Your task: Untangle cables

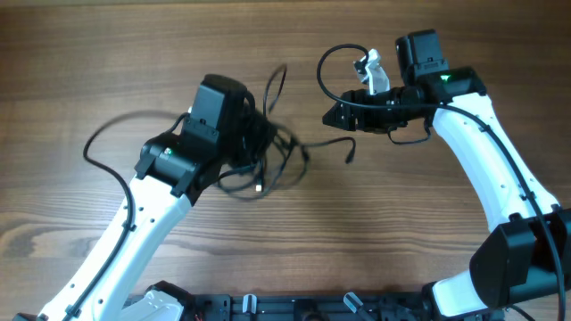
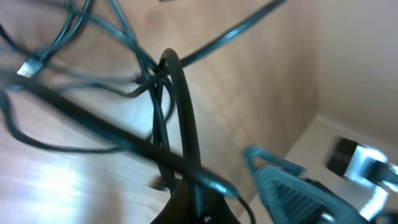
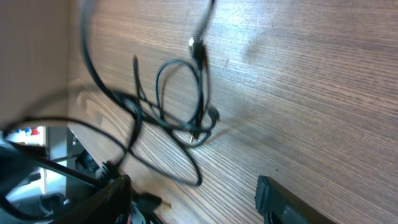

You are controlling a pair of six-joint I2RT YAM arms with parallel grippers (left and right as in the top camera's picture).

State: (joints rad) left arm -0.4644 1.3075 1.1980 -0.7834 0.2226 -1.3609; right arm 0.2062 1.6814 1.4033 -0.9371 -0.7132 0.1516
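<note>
Tangled cables (image 1: 268,165) sit mid-table (image 1: 107,53), nearer the far edge. The left gripper (image 1: 259,134) is right in the knot, cords draped over one finger (image 2: 180,124). Clenched or not, I can't tell. The right gripper (image 1: 339,114) hovers beside them, jaws spread wide.

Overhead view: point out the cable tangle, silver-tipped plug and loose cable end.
cable tangle (image 1: 281,156), overhead view, crossing strands.
silver-tipped plug (image 1: 260,188), overhead view, metal tip.
loose cable end (image 1: 351,158), overhead view, plug body.
</note>
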